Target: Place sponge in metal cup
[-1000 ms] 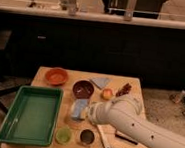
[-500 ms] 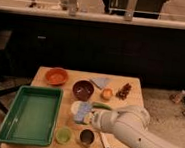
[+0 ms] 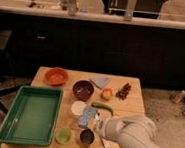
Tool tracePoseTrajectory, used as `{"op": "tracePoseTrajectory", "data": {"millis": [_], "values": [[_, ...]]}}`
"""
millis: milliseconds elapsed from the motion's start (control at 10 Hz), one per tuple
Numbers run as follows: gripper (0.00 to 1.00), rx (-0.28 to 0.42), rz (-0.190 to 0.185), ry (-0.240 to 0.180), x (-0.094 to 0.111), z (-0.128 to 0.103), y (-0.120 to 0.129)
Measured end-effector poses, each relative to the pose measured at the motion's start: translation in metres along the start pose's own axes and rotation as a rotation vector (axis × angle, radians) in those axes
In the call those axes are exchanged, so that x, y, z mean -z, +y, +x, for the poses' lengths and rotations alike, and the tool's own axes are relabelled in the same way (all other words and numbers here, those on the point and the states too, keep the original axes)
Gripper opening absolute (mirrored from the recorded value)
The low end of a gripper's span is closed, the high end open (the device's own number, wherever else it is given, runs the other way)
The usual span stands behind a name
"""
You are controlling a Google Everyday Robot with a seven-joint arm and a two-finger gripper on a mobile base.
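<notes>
The sponge (image 3: pixel 86 116) is a pale blue-grey block held up by my gripper above the wooden table (image 3: pixel 132 107), just right of a white cup (image 3: pixel 78 108). The metal cup (image 3: pixel 87 137) stands near the table's front edge, right of a light green cup (image 3: pixel 63 135) and just in front of the sponge. My white arm (image 3: pixel 131 139) reaches in from the lower right. My gripper (image 3: pixel 98 122) is at the arm's end, closed on the sponge's right side and above and right of the metal cup. The arm hides most of it.
A green tray (image 3: pixel 9 129) fills the table's left side. An orange bowl (image 3: pixel 56 76), a dark red bowl (image 3: pixel 82 89), a flat blue-grey cloth (image 3: pixel 100 81), an orange fruit (image 3: pixel 107 94), a brown item (image 3: pixel 125 90) and a green vegetable (image 3: pixel 103 106) lie further back.
My arm has drawn back to the right and toward the front edge. The sponge has moved along with my gripper, above the table.
</notes>
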Motion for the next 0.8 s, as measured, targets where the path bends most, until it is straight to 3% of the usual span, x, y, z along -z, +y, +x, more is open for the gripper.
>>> {"op": "tracePoseTrajectory", "data": {"millis": [800], "values": [[0.00, -0.001, -0.002, -0.007, -0.0011, -0.0015, 0.0008]]}}
